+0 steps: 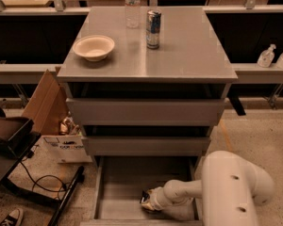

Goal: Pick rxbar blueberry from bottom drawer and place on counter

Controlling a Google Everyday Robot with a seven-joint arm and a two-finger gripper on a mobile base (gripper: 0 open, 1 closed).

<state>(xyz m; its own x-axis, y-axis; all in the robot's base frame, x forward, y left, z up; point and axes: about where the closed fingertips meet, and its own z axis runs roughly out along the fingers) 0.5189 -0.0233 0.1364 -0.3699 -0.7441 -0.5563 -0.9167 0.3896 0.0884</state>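
Note:
The bottom drawer [117,192] is pulled open at the foot of the grey cabinet. My white arm [231,192] reaches into it from the right. My gripper [149,202] is low over the drawer floor near its front. A small dark wrapped thing, which looks like the rxbar blueberry [145,199], sits right at the gripper's tip, mostly hidden by it. I cannot tell whether it is held. The counter [188,51] is the cabinet's flat silver-grey top, well above the gripper.
On the counter stand a blue-silver can [153,29], a pale bowl [94,47] and a clear water bottle [132,6]. Two upper drawers [146,112] hang over the open one. A cardboard box [46,102], cables and a black stand [9,135] are on the left.

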